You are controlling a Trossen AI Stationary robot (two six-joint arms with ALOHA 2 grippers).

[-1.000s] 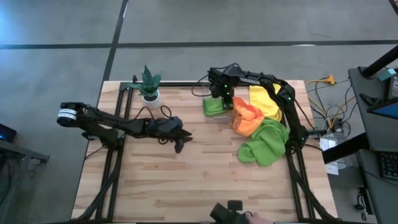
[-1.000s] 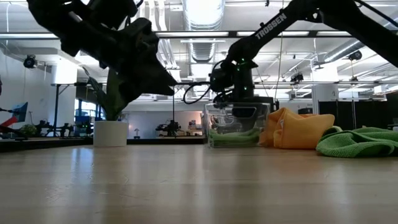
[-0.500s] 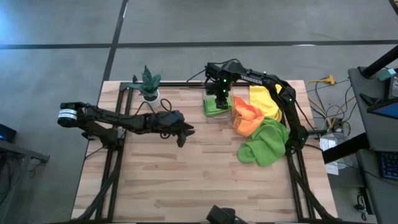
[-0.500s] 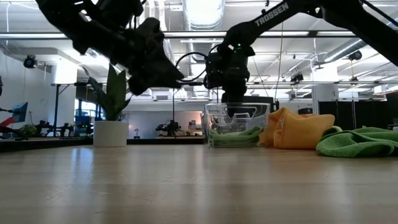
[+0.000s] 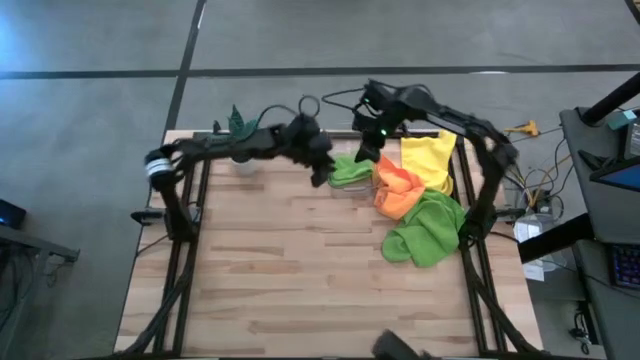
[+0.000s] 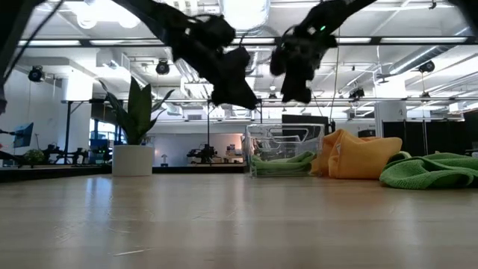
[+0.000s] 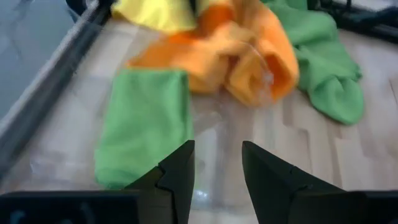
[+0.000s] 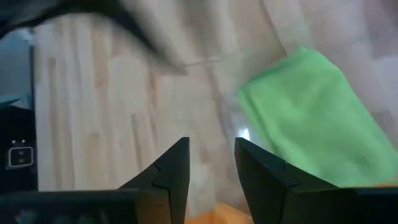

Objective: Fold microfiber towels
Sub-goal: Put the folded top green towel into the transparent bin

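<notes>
A folded lime green towel (image 5: 349,172) lies flat in a clear plastic bin (image 6: 263,139) at the table's far middle. Right of the bin, an orange towel (image 5: 397,190), a yellow towel (image 5: 430,160) and a second lime green towel (image 5: 425,230) lie bunched in a heap on the wood. My left gripper (image 5: 322,170) hangs open in the air just left of the bin, and its wrist view looks down on the folded towel (image 7: 146,124). My right gripper (image 5: 369,150) hangs open above the bin's far right side, clear of the towel (image 8: 317,118).
A small potted plant (image 6: 134,146) stands at the far left, partly under my left arm in the high view. Black frame rails (image 5: 185,240) run along the table's left and right sides. Bare wood (image 5: 300,270) fills the near half of the table.
My left gripper has swung from the table's left middle toward the far edge and the right, rising, until it hangs beside the bin. My right gripper has lifted up out of the bin and turned. The folded green towel stays in the bin.
</notes>
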